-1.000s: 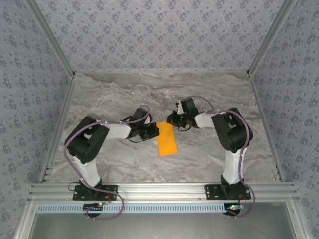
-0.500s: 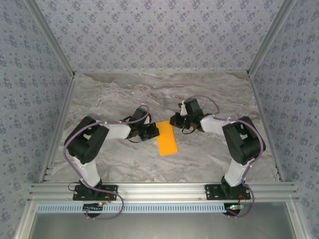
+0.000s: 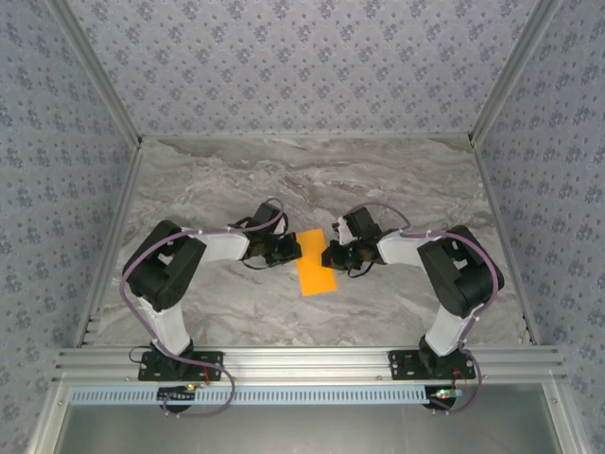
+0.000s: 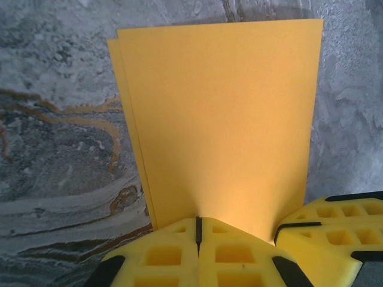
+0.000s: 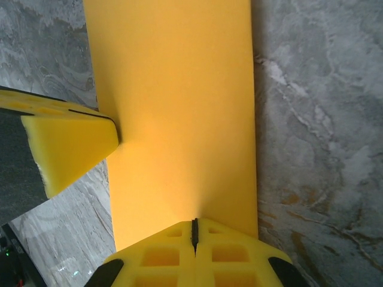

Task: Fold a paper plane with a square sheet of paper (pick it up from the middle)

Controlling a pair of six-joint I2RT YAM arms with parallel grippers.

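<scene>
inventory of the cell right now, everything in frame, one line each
orange paper: 1, orange, folded into a two-layer rectangle, flat at table centre between the pincers
table: 1, grey marble pattern, under everything
walls: 3, grey-blue floral print, back and both sides
frame rails: several, silver, near edge and up the corners
left arm: 1, black and white, near left
right arm: 1, black and white, near right
left pincer: 1, yellow, shut, tips at the paper's left edge
right pincer: 1, yellow, shut, tips at the paper's right edge
</scene>
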